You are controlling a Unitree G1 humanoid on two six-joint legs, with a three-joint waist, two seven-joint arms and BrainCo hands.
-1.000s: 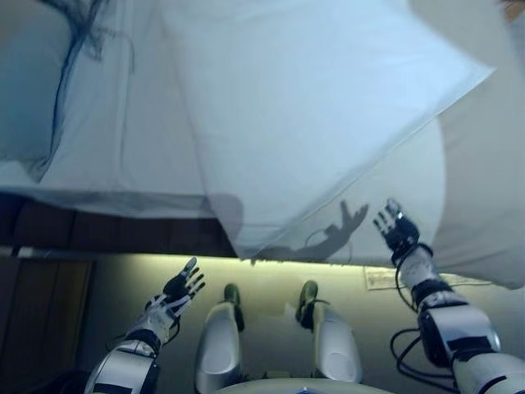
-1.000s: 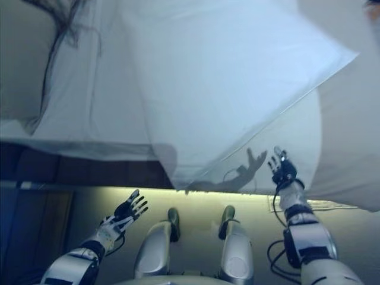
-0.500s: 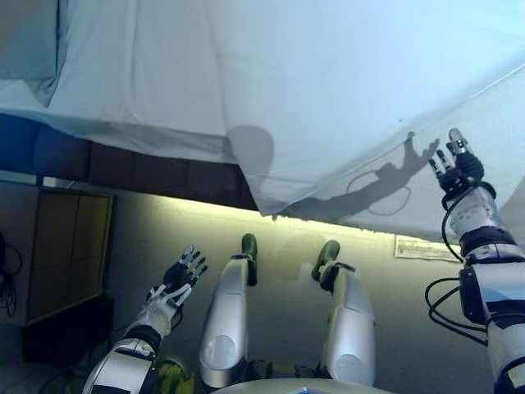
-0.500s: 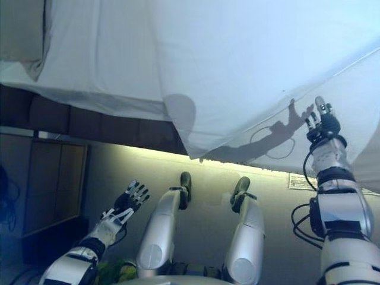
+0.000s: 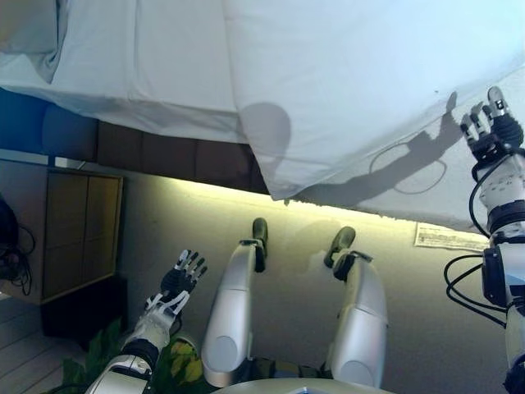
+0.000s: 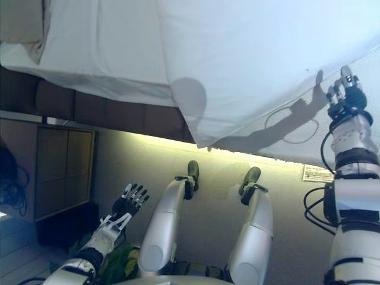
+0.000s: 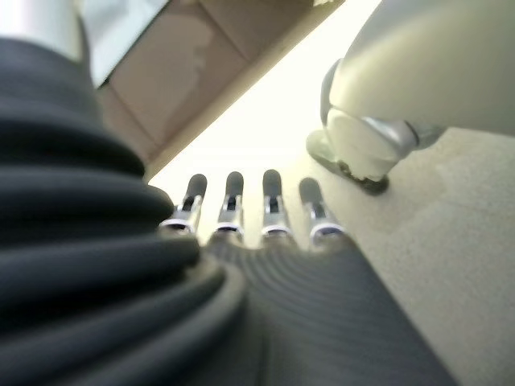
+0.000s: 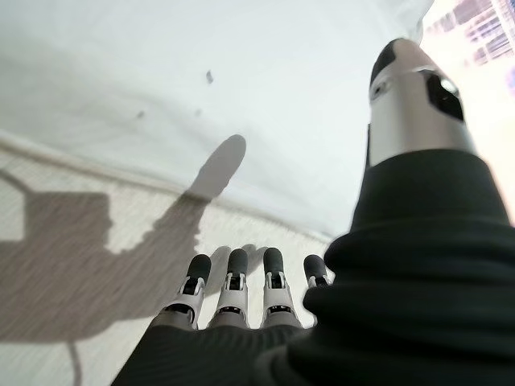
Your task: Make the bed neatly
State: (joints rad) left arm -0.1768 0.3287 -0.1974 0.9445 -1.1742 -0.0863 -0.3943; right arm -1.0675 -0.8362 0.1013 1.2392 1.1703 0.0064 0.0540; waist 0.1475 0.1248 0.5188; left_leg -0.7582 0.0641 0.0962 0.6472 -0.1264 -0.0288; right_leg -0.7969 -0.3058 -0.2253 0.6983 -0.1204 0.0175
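Note:
A white duvet [image 5: 361,90] lies across the bed, its corner [image 5: 283,193] hanging over the near edge. A white sheet [image 5: 139,74] covers the mattress to the left of it. A pillow [image 5: 29,25] shows at the far upper left. My right hand [image 5: 492,131] is raised with straight fingers close to the duvet's lower edge at the right; the right wrist view shows its fingers [image 8: 233,281] extended towards the cloth, holding nothing. My left hand [image 5: 182,275] hangs low over the floor at the lower left, open and empty.
The dark bed base [image 5: 164,156] runs under the mattress with a lit strip below it. A wooden cabinet [image 5: 82,230] stands at the left by the bed. A green plant [image 5: 176,361] sits low at the left. A white label [image 5: 451,238] lies on the floor at the right.
The whole view has shifted downward, so the camera has moved. My right hand has dropped and gone rightward along the duvet's edge. My left hand has dropped lower.

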